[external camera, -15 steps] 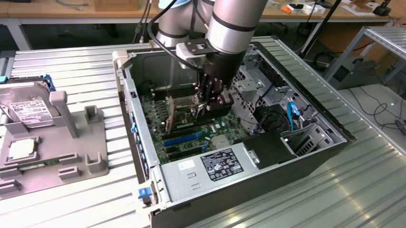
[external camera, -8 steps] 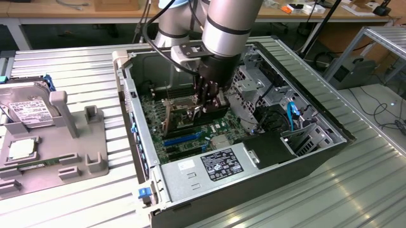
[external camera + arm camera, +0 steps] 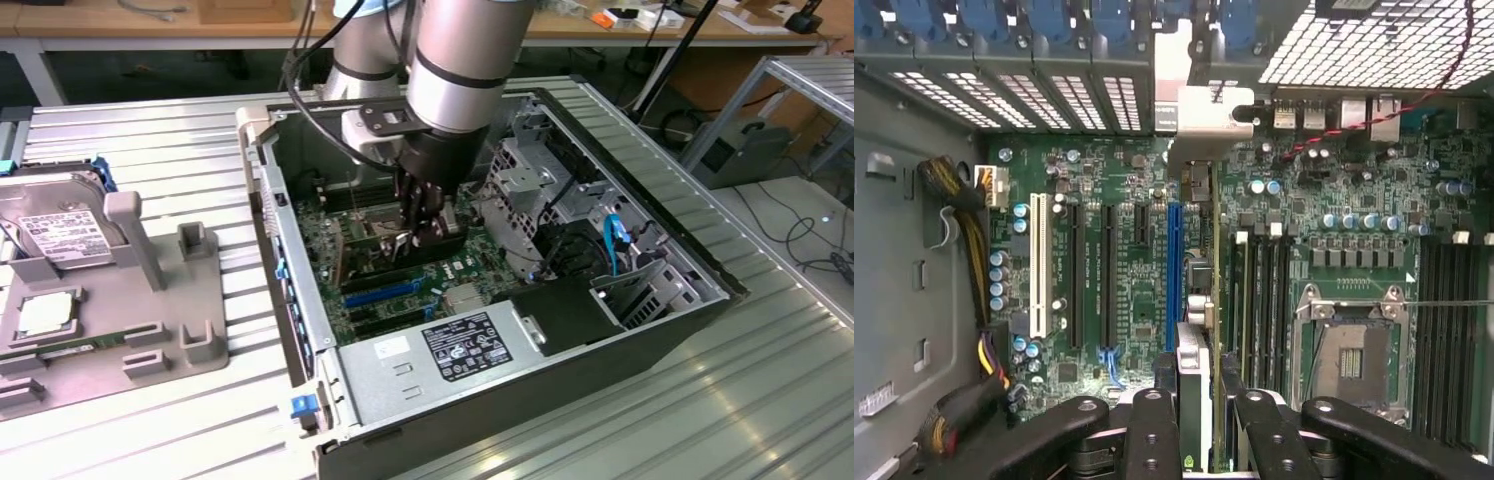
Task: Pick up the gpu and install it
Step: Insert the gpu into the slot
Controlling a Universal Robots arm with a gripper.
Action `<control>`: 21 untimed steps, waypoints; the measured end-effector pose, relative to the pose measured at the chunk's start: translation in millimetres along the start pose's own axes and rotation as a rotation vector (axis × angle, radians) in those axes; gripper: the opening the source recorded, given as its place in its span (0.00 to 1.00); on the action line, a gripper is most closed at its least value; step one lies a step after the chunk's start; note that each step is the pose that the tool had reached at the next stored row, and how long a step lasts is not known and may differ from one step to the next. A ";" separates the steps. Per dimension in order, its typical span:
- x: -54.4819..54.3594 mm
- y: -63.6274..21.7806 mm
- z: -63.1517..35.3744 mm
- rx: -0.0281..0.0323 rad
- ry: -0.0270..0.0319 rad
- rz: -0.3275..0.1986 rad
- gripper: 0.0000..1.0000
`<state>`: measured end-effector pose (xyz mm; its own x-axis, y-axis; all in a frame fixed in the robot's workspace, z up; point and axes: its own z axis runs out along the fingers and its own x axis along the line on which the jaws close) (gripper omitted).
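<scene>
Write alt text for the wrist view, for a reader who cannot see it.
The gripper holds the gpu edge-on between its black fingers, standing over a green motherboard inside an open computer case. The card's metal bracket sits near the slotted rear panel, beside a blue expansion slot and an empty processor socket.

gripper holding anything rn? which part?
Yes: the gripper clamps the gpu edge-on by its top edge, over the motherboard slots.
</scene>
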<state>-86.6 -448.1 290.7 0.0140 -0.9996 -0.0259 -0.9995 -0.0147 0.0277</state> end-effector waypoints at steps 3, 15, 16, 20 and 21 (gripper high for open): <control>0.0 5.6 3.4 0.0000 0.0034 0.000 0.27; 4.3 22.7 11.7 -0.0003 0.0148 -0.006 0.27; 4.8 23.7 12.2 -0.0003 0.0159 -0.007 0.27; 5.1 27.7 15.1 -0.0004 0.0162 -0.008 0.27; 5.2 28.0 16.7 -0.0004 0.0163 -0.008 0.27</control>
<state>-115.0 -453.3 274.7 0.0224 -0.9997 -0.0097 -0.9994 -0.0226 0.0280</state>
